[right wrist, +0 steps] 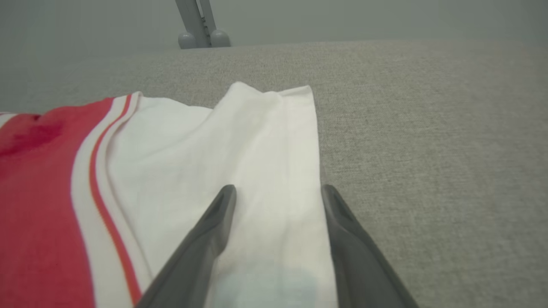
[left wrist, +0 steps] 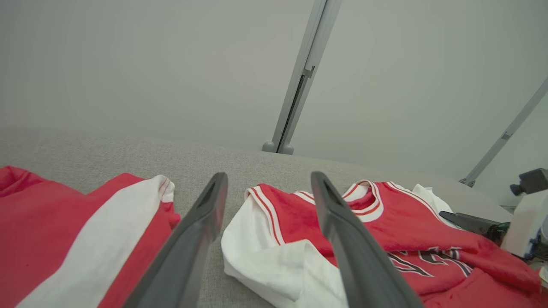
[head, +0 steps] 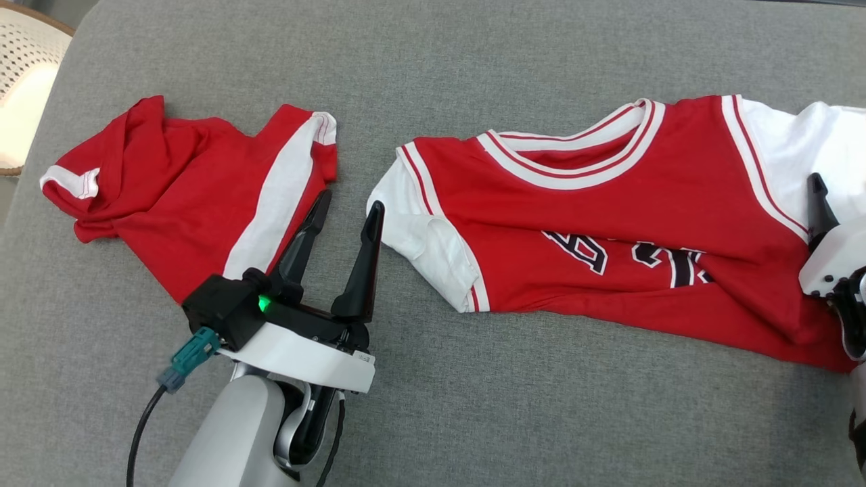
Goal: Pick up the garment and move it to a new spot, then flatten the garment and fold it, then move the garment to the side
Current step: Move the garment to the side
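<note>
A red jersey (head: 609,223) with white sleeves and dark numbers lies spread across the right half of the grey cloth surface (head: 473,419), its lower part bunched. Red shorts (head: 183,196) with a white stripe lie crumpled at the left. My left gripper (head: 350,203) stands open over the bare gap between the two, fingertips next to the jersey's left sleeve (left wrist: 274,256). My right gripper (right wrist: 278,188) is open, its fingers low over the jersey's white right sleeve (right wrist: 214,149), with nothing held. One of its fingers (head: 818,203) shows at the right edge.
A pale woven basket (head: 27,67) stands off the surface's far left corner. A grey metal post (left wrist: 299,85) rises beyond the far edge, with a second one (left wrist: 505,137) slanting at the right. Bare grey surface stretches in front of both garments.
</note>
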Tool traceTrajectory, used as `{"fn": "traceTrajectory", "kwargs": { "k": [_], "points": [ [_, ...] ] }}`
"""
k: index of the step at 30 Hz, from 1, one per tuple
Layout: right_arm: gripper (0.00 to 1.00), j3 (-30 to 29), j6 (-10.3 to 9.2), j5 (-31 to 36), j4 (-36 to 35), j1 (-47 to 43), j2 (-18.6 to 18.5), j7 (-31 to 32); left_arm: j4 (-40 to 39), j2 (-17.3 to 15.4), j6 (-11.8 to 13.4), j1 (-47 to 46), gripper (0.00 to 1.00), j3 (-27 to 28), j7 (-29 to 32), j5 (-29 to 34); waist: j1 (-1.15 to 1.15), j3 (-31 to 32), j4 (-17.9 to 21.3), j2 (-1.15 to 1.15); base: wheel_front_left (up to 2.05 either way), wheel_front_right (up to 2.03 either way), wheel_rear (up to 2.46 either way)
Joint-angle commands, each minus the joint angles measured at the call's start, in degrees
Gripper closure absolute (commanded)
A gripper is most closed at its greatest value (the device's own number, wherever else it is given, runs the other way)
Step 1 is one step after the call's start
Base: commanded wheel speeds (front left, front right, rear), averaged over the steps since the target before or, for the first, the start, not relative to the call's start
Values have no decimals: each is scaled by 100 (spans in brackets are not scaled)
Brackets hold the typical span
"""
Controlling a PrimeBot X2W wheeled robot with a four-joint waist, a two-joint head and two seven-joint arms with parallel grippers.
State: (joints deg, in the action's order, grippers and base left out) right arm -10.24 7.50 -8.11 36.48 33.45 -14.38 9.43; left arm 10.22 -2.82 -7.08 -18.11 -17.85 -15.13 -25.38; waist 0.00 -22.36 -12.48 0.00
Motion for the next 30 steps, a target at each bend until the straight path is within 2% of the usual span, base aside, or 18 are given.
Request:
{"fn": "traceTrajectory", "kwargs": {
  "k": [1,2,3,4,14,21,28,29,30],
  "points": [
    [0,-2,-2,57,80,13,15,94,-12,-15,-31,-97,0,-14,-3,-40,0,-21,-36,0,0,0,0],
    [0,-6,-1,48,113,-8,69,156,-8,-15,-31,-101,0,-27,-3,-54,0,-21,-49,0,0,0,0],
    [45,18,0,34,131,-20,104,208,-3,-15,-32,-103,0,-39,-3,-64,0,-16,-59,0,0,0,0],
    [100,95,1,34,109,-26,128,228,-1,-15,-31,-101,0,-45,-3,-66,0,-7,-64,0,0,0,0],
    [100,601,-3,253,-562,399,-399,48,-12,-19,17,-92,0,-89,-3,-136,0,106,-103,0,0,0,0],
    [100,1287,-3,524,-924,1422,-1272,270,-124,-15,27,-199,0,-289,-3,-331,0,-122,-419,0,0,0,0],
    [100,2560,-3,805,-714,2755,-2093,122,-227,-17,56,-324,0,-604,-3,-601,0,-480,-912,0,0,0,0],
    [80,2781,-3,860,-621,2926,-2178,63,-236,-15,62,-346,0,-636,-3,-637,0,-517,-972,0,0,0,0],
    [0,2960,-4,904,-489,3098,-2275,3,-246,-15,67,-361,0,-662,-4,-663,0,-547,-1026,0,0,0,0]
  ]
}}
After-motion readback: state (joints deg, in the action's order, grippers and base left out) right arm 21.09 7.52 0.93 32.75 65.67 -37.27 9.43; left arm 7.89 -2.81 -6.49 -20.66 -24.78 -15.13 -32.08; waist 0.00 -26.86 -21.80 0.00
